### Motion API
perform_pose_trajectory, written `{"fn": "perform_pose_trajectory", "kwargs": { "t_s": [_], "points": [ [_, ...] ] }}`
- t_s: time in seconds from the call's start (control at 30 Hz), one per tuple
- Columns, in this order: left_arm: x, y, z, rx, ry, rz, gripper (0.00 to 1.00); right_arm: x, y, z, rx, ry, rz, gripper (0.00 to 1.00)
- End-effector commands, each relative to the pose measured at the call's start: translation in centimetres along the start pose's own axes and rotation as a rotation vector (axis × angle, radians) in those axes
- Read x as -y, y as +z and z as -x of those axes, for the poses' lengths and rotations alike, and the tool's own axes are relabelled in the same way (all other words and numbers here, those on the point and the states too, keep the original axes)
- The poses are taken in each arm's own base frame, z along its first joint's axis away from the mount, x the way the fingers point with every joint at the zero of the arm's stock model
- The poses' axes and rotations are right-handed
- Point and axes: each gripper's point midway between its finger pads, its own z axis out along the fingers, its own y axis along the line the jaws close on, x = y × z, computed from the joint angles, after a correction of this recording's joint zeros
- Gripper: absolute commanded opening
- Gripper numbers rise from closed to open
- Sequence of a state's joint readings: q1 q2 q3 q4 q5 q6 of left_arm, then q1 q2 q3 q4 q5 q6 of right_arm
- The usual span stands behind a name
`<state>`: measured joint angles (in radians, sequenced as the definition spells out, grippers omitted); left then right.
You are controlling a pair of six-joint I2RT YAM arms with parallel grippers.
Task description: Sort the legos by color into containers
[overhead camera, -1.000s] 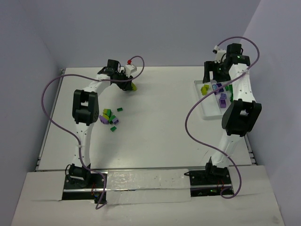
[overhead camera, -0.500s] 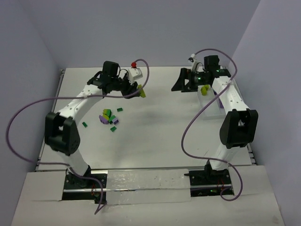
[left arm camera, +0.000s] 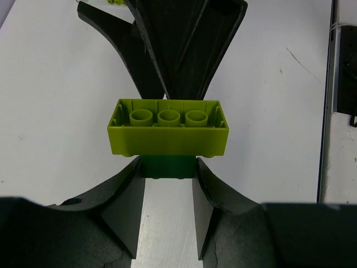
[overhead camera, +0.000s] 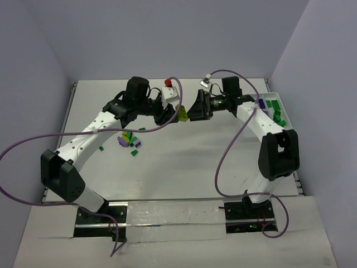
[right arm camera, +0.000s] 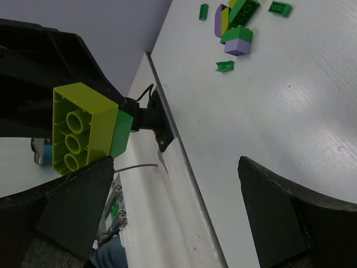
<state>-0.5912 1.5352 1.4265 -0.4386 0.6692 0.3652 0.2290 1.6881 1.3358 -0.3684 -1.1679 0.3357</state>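
My left gripper (overhead camera: 173, 115) is shut on a dark green lego (left arm camera: 167, 167) with a larger yellow-green lego (left arm camera: 167, 127) stuck on its far side, held above the table's middle back. My right gripper (overhead camera: 193, 108) is open and faces it, just to the right; its black fingers (left arm camera: 189, 44) show behind the brick. In the right wrist view the yellow-green lego (right arm camera: 83, 128) lies beside one open finger (right arm camera: 72, 215). A pile of green, yellow-green and purple legos (overhead camera: 129, 139) lies on the table at the left. A white container (overhead camera: 274, 98) at the right holds several legos.
A loose green lego (overhead camera: 100, 148) lies left of the pile, another (overhead camera: 143, 129) just above it. The pile also shows in the right wrist view (right arm camera: 237, 25). Purple cables loop off both arms. Grey walls stand behind and on both sides.
Both arms have swung toward the table's middle: the left gripper carried the yellow-green lego to the right, and the right gripper left the container and moved left to face it.
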Motion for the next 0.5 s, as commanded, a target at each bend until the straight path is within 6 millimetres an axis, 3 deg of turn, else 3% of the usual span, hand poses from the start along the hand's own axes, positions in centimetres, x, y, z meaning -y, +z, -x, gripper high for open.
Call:
{"fn": "perform_pose_trajectory", "kwargs": {
  "t_s": [0.0, 0.13, 0.23, 0.47],
  "points": [
    [0.7, 0.6, -0.3, -0.023, 0.001, 0.001, 0.0, -5.4, -1.0, 0.0, 0.008, -0.112, 0.137, 1.0],
    [0.6, 0.6, -0.5, -0.028, 0.002, 0.003, 0.0, -4.5, -1.3, 0.3, 0.032, -0.101, 0.093, 1.0],
    [0.7, 0.4, -0.5, -0.028, 0.001, 0.004, 0.0, -2.8, -1.5, 0.8, 0.06, -0.064, 0.035, 1.0],
    [1.0, 0.3, -0.6, -0.03, 0.0, -0.005, 0.0, -2.0, -2.4, 1.5, 0.098, -0.034, 0.012, 1.0]
  ]
}}
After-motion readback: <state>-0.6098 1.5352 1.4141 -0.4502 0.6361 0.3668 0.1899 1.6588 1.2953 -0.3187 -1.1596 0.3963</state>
